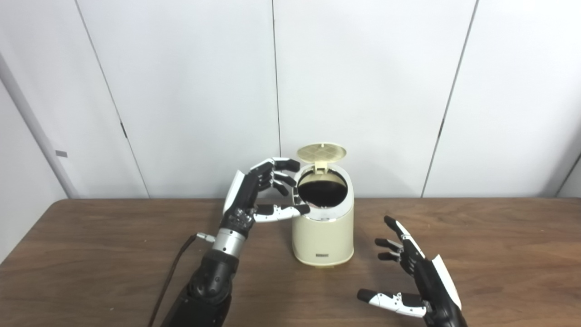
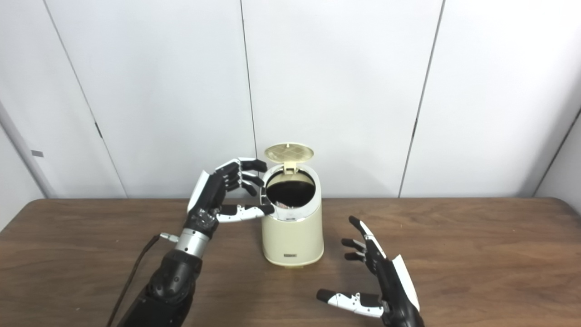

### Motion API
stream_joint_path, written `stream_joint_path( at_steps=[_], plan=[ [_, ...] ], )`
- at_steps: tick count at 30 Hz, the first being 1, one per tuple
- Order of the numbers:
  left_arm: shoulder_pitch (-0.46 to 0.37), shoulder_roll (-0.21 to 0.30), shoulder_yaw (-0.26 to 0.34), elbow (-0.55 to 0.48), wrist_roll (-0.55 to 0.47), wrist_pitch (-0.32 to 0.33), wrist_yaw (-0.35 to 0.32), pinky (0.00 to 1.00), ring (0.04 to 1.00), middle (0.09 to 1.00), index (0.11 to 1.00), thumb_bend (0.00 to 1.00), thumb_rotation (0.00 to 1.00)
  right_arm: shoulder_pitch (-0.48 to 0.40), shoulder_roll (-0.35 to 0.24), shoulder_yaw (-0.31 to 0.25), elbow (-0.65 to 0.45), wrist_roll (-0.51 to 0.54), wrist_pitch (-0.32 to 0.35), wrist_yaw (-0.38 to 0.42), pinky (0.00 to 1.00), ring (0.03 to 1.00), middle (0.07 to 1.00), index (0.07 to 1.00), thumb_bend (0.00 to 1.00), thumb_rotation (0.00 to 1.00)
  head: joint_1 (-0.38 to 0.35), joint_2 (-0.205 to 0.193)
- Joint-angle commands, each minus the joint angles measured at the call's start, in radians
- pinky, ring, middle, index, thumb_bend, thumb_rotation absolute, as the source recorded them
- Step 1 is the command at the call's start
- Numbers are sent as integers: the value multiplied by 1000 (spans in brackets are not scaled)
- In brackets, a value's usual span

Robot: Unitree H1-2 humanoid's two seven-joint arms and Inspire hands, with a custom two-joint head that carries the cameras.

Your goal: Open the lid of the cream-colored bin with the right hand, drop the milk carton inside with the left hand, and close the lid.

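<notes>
The small cream-coloured cylindrical bin point(image 1: 323, 231) stood upright near the middle of the brown wooden bench point(image 1: 91, 254). Its round ribbed lid point(image 1: 321, 152) was tipped up on the rear hinge, standing nearly upright above the dark round opening point(image 1: 322, 187), so the first step, opening the lid, looked done.

The left hand point(image 1: 261, 193) hung just beside the bin's upper rim on its left, fingers point(image 1: 277, 175) spread and curled toward the opening, the thumb reaching to the edge of the rim. It held nothing. No milk carton could be seen on the bench or in either hand. In the right eye view a small pale patch with a touch of red point(image 2: 285, 205) lay at the lower edge of the opening; it may have been part of the carton resting inside, but it was too small to tell for certain. Judging from the empty, spread hand at the mouth of the bin, the drop had most likely been made.

The right hand point(image 1: 415, 272) was low over the bench, to the right of the bin and nearer the camera, well apart from the lid, fingers spread and empty.

What was left, by this reading, was closing the lid, which was not yet done. The left hand sat close to the opening and would probably need to clear it first.
</notes>
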Motion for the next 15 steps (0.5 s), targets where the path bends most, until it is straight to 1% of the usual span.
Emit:
stream_joint_path(
  at_steps=[1,3,6,9,11,15],
  plan=[
    [-43,23,24,-46,-4,-20,-5,466,587,696,689,806,14,-39,-9,-7,-15,18,-32,4,709,817,960,929,781,250,3,0],
    [-40,33,46,-63,-24,-20,-43,499,614,717,698,796,31,-38,-14,-10,-15,23,-33,7,709,818,962,930,778,243,9,-2],
    [-27,48,98,-101,-64,-20,-111,556,671,755,740,775,53,-39,-21,-11,-15,16,-32,7,704,814,960,924,778,238,15,-1],
    [-9,64,143,-138,-67,-20,-139,600,710,781,782,776,85,-39,-30,-9,-11,10,-33,6,702,810,958,919,776,234,23,-1],
    [8,71,175,-163,-74,-20,-153,614,719,787,790,786,106,-39,-34,-8,-14,9,-29,7,704,807,954,916,773,226,26,-1],
    [55,78,227,-210,-89,-20,-173,604,723,797,798,801,156,-38,-44,-9,-16,19,-20,17,729,815,956,925,761,208,34,1]
  ],
)
